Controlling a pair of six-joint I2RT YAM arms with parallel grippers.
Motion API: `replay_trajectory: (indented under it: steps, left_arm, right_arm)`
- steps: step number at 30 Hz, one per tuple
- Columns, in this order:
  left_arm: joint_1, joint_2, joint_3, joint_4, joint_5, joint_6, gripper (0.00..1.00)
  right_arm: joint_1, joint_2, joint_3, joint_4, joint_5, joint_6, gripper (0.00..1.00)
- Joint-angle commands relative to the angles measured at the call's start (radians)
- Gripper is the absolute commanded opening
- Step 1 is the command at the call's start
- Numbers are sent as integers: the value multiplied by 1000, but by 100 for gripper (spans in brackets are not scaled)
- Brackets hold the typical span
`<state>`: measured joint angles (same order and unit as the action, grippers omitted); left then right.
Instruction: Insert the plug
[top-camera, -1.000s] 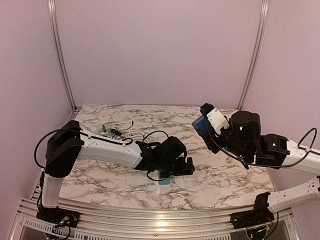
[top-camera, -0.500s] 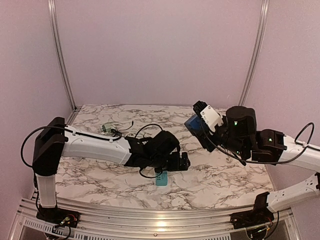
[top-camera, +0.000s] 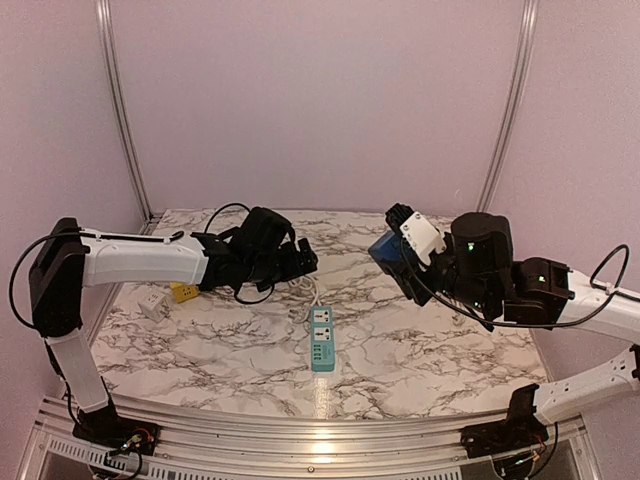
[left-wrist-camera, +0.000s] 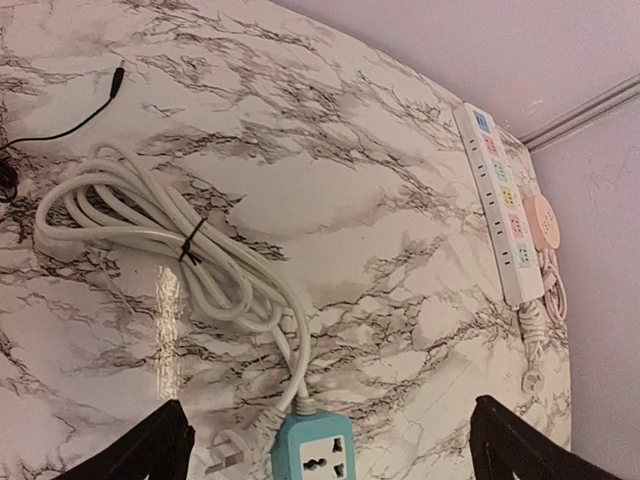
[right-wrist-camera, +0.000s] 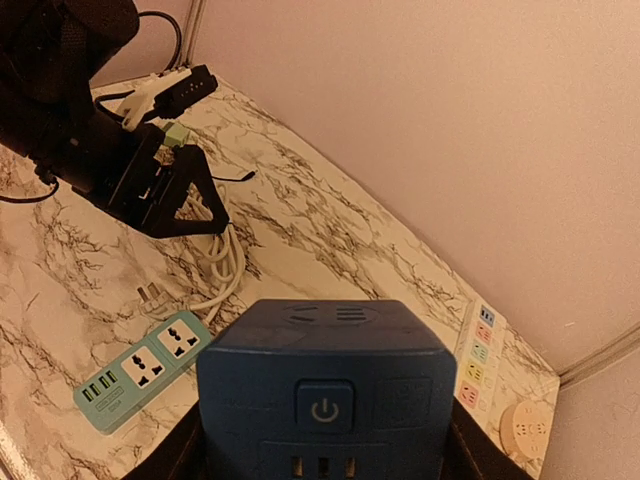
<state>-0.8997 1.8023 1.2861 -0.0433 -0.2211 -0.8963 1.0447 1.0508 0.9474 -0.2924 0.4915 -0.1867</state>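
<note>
A white plug (left-wrist-camera: 232, 455) lies flat on the marble beside the cable end of a teal power strip (top-camera: 320, 340), at the end of that strip's coiled white cable (left-wrist-camera: 170, 240). The plug (right-wrist-camera: 152, 293) also shows in the right wrist view. My left gripper (top-camera: 303, 258) hovers open above the coil with nothing between its fingers (left-wrist-camera: 150, 450). On the right, held above the table, my right gripper (top-camera: 400, 250) is shut on a dark blue cube socket (right-wrist-camera: 325, 390), its power button facing the camera.
A long white strip with coloured sockets (left-wrist-camera: 500, 200) and a round pink socket (left-wrist-camera: 545, 220) lie along the back right wall. A white adapter (top-camera: 152, 303) and a yellow piece (top-camera: 183, 291) sit at the left. A thin black lead (left-wrist-camera: 60, 120) trails near the coil.
My left arm has swung back and to the left, away from the teal strip, which now lies uncovered. The right arm shifted slightly left with the cube, then stayed put.
</note>
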Motion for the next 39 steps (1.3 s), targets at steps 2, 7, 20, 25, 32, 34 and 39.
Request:
replay_trajectory:
  steps: [2, 7, 20, 25, 32, 34, 39]
  left_arm:
    - [79, 50, 12, -80, -82, 36, 99]
    - [127, 150, 86, -93, -60, 65, 99]
    - [172, 351, 226, -55, -28, 82, 99]
    - [175, 424, 319, -20, -9, 143, 99]
    - [176, 524, 456, 8, 8, 227, 99]
    - [176, 536, 463, 68, 32, 237, 99]
    - [174, 568, 489, 198, 131, 231, 99]
  right_arm:
    - [-4, -14, 7, 21, -19, 17, 0]
    - [-3, -14, -3, 25, -33, 24, 0]
    - [-3, -11, -25, 38, -47, 20, 0]
    - [-3, -5, -21, 27, -46, 12, 0]
    - [-3, -12, 4, -34, -88, 4, 0]
    - [-3, -9, 5, -46, -96, 6, 0]
    - [-4, 13, 13, -78, -146, -11, 0]
